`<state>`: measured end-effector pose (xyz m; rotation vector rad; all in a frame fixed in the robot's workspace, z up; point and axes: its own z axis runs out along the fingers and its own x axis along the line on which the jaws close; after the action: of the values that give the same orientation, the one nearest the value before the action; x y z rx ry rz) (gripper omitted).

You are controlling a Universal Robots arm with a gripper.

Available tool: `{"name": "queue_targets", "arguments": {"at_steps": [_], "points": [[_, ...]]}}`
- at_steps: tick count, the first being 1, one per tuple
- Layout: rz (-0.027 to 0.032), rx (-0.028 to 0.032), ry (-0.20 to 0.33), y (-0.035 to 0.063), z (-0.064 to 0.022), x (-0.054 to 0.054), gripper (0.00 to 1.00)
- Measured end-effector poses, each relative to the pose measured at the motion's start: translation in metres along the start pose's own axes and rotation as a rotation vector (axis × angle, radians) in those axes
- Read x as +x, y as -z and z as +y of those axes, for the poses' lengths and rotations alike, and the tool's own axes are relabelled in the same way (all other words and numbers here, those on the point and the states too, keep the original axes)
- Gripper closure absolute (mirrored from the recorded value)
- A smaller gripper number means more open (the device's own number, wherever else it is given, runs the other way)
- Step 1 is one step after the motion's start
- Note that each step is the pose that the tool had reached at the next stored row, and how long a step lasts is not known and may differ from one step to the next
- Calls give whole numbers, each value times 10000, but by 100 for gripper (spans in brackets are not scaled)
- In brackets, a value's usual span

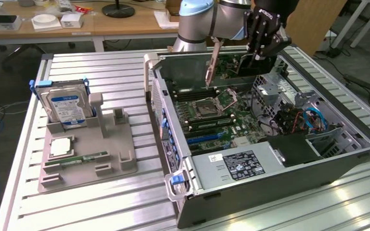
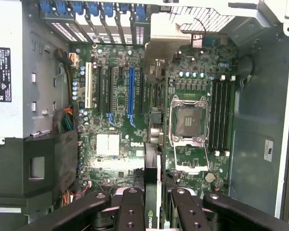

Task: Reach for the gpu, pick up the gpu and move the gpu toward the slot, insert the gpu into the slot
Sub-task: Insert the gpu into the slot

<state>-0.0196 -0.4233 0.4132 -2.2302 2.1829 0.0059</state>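
My claw (image 1: 263, 45) grips the gpu (image 1: 213, 65) edge-on above the open case (image 1: 288, 185): carrying step, I judge. Insertion calls for aligning its edge with the blue slot (image 2: 131, 91).

The arm (image 1: 190, 42) is made of smooth, rounded silver-grey sections, and one joint carries a pale blue cap (image 1: 198, 6). At its end sits a matt black gripper (image 1: 259, 55), boxy in the body, with small white lettering (image 1: 266, 16) near its upper part, too small to read. Seen from the wrist view, its two black fingers (image 2: 132, 211) are flat bars with rounded edges, flanked on either side by thicker black outer links (image 2: 241, 212). Each bar bears round pivot pins (image 2: 177, 191) and small recessed holes along its length, dull grey against the black.
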Motion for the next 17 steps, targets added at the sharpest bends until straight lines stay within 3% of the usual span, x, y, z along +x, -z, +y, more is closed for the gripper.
{"name": "queue_targets", "arguments": {"at_steps": [1, 4, 5, 11, 17], "points": [[-74, 3, 0, -4, 0, 0, 74], [-559, 12, -7, -9, 0, 6, 74], [-635, 14, -8, -12, 0, 9, 74], [-640, 13, -8, -27, 19, 19, 74], [-638, 14, -9, -31, 126, 32, 74]]}}
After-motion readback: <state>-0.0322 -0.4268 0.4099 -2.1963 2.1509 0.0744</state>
